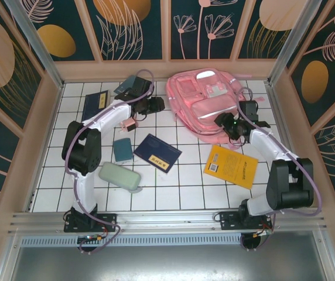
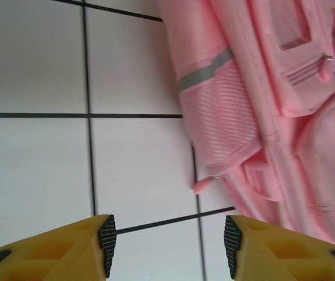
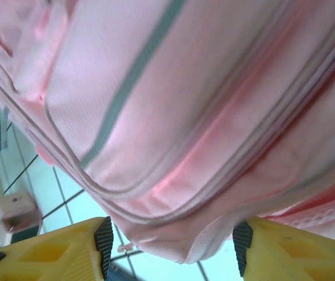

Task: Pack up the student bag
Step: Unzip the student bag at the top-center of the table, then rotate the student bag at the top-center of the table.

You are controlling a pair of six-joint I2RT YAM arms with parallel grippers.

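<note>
Jaws of left gripper (image 2: 170, 237) stood apart, empty; student bag (image 1: 198, 96) lay just right of them, far side of table (image 1: 185, 187). Right gripper (image 3: 173, 240) gaped likewise, bag's near edge at its tips: the closer arm.

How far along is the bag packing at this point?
Early. Done: nothing visibly packed; the backpack lies flat at the far side of the table. In hand: nothing; the left gripper and right gripper are both open at the backpack's edges. To do: the yellow book, blue book, green pencil case and teal box lie loose on the table.
</note>
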